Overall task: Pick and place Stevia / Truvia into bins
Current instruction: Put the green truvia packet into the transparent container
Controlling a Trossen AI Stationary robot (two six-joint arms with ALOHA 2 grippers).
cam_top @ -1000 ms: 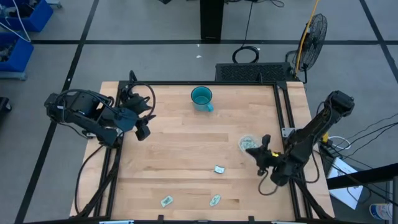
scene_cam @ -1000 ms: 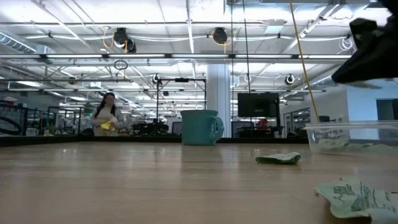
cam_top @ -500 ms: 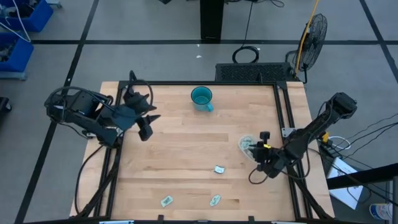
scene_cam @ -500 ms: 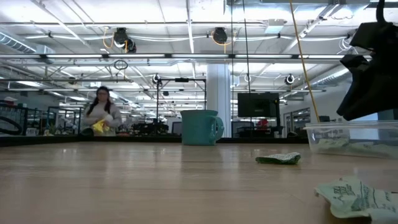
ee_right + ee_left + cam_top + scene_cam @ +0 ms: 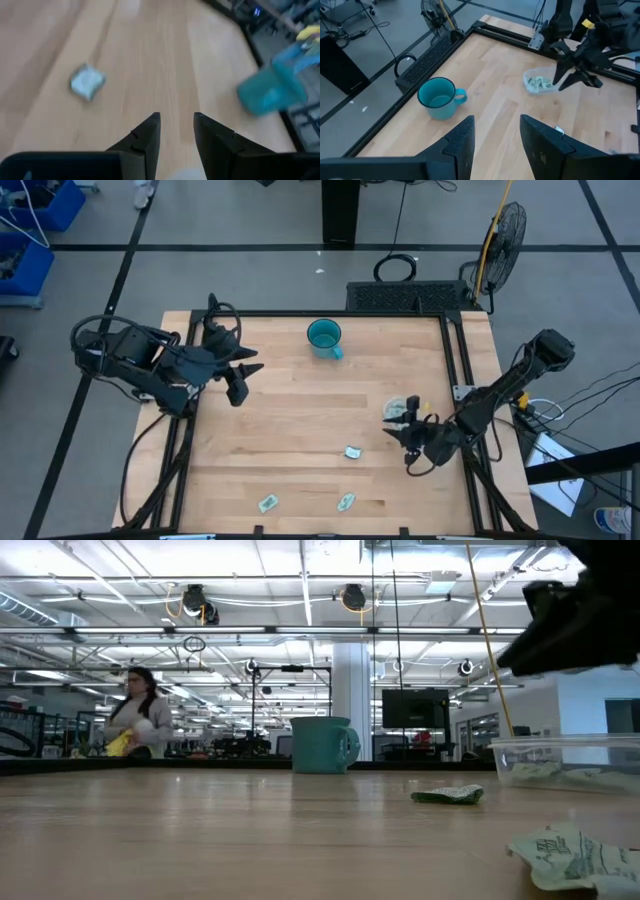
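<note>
**Still loose: sachets that must be pinched, not scooped**

Thin, light and limp is how the Stevia / Truvia sachets are judged; paper this flat gives little edge to catch, so a crumpled or raised corner is probably the best place to be taken. Three sachets lie loose on the worktop (image 5: 290,430): one (image 5: 352,451) near the middle toward the near edge, and two more (image 5: 267,503) (image 5: 345,501) by the near edge. Others are seen inside the clear bin (image 5: 399,409), which stands toward the right side. A crumpled sachet is also visible at table height, and its folds look easy to nip.

The right gripper (image 5: 408,433) hangs just beside the bin, on its near side, its jaws parted and nothing seen between them, though the wrist view is blurred. The left gripper (image 5: 240,380) waits at the left edge, jaws released and empty. A teal mug (image 5: 324,336) stands at the far edge, well apart.
</note>
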